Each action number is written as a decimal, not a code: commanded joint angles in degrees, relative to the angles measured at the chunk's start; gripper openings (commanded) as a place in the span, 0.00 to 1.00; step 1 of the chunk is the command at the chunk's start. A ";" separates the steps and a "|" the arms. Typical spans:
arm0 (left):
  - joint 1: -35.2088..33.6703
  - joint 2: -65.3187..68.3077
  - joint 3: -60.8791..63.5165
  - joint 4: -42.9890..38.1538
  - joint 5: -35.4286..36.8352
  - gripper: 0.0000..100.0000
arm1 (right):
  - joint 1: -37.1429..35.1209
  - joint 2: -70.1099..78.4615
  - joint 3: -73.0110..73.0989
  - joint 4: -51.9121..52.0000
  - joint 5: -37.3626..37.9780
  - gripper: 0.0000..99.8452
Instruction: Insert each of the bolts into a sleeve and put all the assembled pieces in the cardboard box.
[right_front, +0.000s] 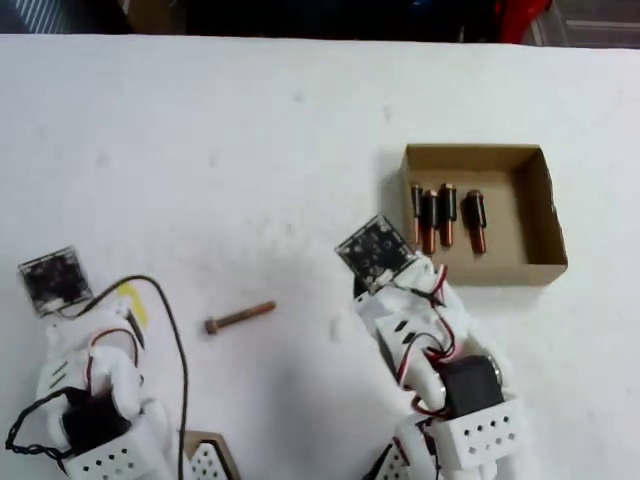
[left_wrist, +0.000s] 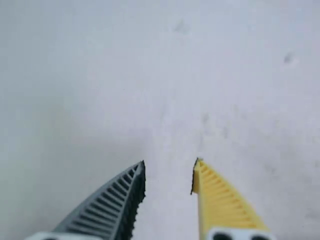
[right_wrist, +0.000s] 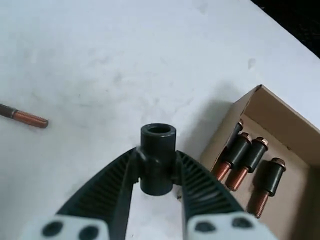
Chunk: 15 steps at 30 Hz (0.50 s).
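1. The cardboard box (right_front: 470, 152) is tan and open-topped. It holds four assembled pieces (right_front: 447, 215), copper bolts in dark sleeves, side by side.
2. The right gripper (right_wrist: 156, 151), just beside the box, clenches the sleeve.
3. The left gripper (left_wrist: 169, 172), well apart from the box, is spread with nothing between its fingers.
4. A loose copper bolt (right_front: 240, 317) lies flat between the left gripper and the box.
5. The sleeve (right_wrist: 158, 137) is short, dark and upright, its bore open.

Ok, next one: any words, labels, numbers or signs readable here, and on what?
None are readable. The cardboard box has plain walls; the bolt on the table and the sleeve in the right gripper show no marks. The black square boards show only pale specks, too small to read.
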 joint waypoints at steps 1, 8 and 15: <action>1.89 -0.48 -0.09 -1.58 -1.23 0.18 | 3.65 -2.59 2.55 -4.44 -4.40 0.02; 1.98 -0.48 -0.09 0.09 -6.07 0.18 | 4.70 -5.41 8.88 -9.01 -6.68 0.02; 7.78 -0.40 0.00 2.73 -9.85 0.18 | 4.70 -11.12 13.98 -9.71 -6.77 0.02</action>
